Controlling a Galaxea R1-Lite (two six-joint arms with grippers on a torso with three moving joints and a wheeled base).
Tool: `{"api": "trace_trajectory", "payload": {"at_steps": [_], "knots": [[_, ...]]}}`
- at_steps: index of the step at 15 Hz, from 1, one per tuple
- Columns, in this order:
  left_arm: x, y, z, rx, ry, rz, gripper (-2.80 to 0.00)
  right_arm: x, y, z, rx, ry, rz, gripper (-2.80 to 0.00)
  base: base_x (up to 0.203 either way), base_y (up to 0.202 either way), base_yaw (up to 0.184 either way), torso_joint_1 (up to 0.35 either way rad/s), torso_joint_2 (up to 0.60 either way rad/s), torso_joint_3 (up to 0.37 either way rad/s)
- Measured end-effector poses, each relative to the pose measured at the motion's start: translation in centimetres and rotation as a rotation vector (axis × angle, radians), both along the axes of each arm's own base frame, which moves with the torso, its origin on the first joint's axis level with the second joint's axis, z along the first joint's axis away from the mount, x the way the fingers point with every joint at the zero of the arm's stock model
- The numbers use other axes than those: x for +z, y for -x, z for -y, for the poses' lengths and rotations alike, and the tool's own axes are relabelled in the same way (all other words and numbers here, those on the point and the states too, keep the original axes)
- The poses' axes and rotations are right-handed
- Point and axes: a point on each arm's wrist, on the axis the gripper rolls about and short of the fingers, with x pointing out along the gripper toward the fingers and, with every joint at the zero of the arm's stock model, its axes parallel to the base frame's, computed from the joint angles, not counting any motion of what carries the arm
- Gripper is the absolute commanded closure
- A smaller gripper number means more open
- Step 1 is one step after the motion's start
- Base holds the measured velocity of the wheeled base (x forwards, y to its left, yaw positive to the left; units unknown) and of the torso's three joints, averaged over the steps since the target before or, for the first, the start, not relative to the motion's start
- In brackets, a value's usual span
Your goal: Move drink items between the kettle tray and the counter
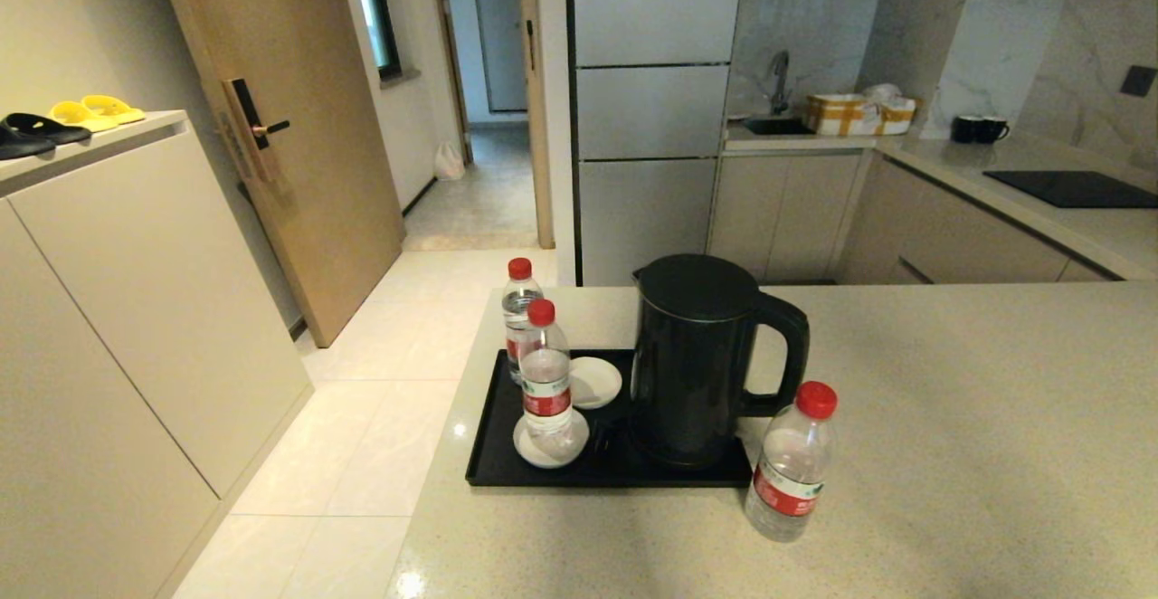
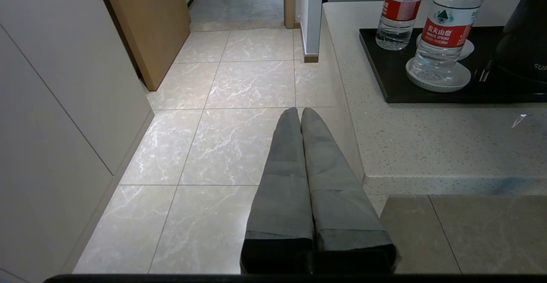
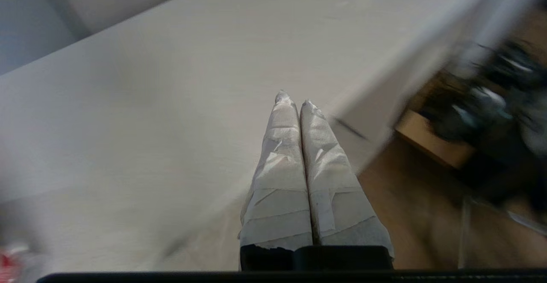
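On the beige counter point(image 1: 950, 418) lies the black kettle tray point(image 1: 493, 454) with the black kettle point(image 1: 697, 359) on it. Two water bottles stand on the tray: one point(image 1: 546, 382) on a white saucer, one point(image 1: 517, 308) at the far rim. They show as the near bottle point(image 2: 444, 30) and far bottle point(image 2: 398, 11) in the left wrist view. A third bottle point(image 1: 789, 475) stands on the counter by the tray's near right corner. My left gripper point(image 2: 299, 111) is shut and empty, low beside the counter's left edge. My right gripper point(image 3: 292, 99) is shut and empty over the counter's edge.
A second white saucer point(image 1: 593, 382) lies on the tray beside the kettle. A cream cabinet point(image 1: 136, 291) with slippers stands at the left across the tiled floor point(image 2: 230, 137). A black hob point(image 1: 1072, 187) and two dark mugs point(image 1: 979, 129) sit on the far right counter.
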Motion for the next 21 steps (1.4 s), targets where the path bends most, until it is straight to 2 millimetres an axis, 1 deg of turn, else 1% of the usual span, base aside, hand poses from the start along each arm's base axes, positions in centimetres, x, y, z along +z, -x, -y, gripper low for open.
{"api": "trace_trajectory", "payload": {"at_steps": [1, 2, 3, 5, 7, 8, 9, 12, 13, 15, 16, 19, 21], "knots": [[0.0, 0.0, 0.0, 0.0, 0.0, 0.0, 0.0, -1.3, 1.6, -0.1, -0.034, -0.009, 0.023, 0.0, 0.0, 0.0, 0.0, 0.0, 0.0, 0.0], [0.0, 0.0, 0.0, 0.0, 0.0, 0.0, 0.0, -3.1, 2.9, -0.2, -0.03, -0.035, 0.025, 0.0, 0.0, 0.0, 0.0, 0.0, 0.0, 0.0], [0.0, 0.0, 0.0, 0.0, 0.0, 0.0, 0.0, -4.3, 3.8, -0.3, 0.029, -0.048, 0.027, 0.0, 0.0, 0.0, 0.0, 0.0, 0.0, 0.0], [0.0, 0.0, 0.0, 0.001, 0.0, 0.0, 0.0, -5.6, 5.2, -0.4, 0.174, -0.039, 0.047, 0.0, 0.0, 0.0, 0.0, 0.0, 0.0, 0.0], [0.0, 0.0, 0.0, 0.0, 0.0, 0.0, 0.0, -7.6, 6.1, -0.5, 0.265, -0.007, 0.065, 0.0, 0.0, 0.0, 0.0, 0.0, 0.0, 0.0], [0.0, 0.0, 0.0, 0.001, 0.0, 0.0, 0.0, -9.1, 5.9, -0.6, 0.307, 0.002, 0.076, 0.0, 0.0, 0.0, 0.0, 0.0, 0.0, 0.0], [0.0, 0.0, 0.0, 0.0, 0.0, 0.0, 0.0, -10.5, 5.1, -0.7, 0.355, 0.004, 0.089, 0.0, 0.0, 0.0, 0.0, 0.0, 0.0, 0.0], [0.0, 0.0, 0.0, 0.0, 0.0, 0.0, 0.0, -14.6, 1.8, -1.1, 0.578, 0.094, 0.141, 0.0, 0.0, 0.0, 0.0, 0.0, 0.0, 0.0], [0.0, 0.0, 0.0, 0.0, 0.0, 0.0, 0.0, -15.4, 1.0, -1.3, 0.665, 0.14, 0.178, 0.0, 0.0, 0.0, 0.0, 0.0, 0.0, 0.0], [0.0, 0.0, 0.0, 0.0, 0.0, 0.0, 0.0, -15.8, 0.6, -1.7, 0.812, 0.178, 0.258, 0.0, 0.0, 0.0, 0.0, 0.0, 0.0, 0.0], [0.0, 0.0, 0.0, 0.0, 0.0, 0.0, 0.0, -16.0, 0.5, -1.7, 0.844, 0.143, 0.259, 0.0, 0.0, 0.0, 0.0, 0.0, 0.0, 0.0], [0.0, 0.0, 0.0, 0.001, 0.0, 0.0, 0.0, -16.7, 0.6, -1.7, 0.793, -0.031, 0.224, 0.0, 0.0, 0.0, 0.0, 0.0, 0.0, 0.0], [0.0, 0.0, 0.0, 0.0, 0.0, 0.0, 0.0, -16.7, 0.6, -1.6, 0.779, -0.052, 0.233, 0.0, 0.0, 0.0, 0.0, 0.0, 0.0, 0.0]]}}
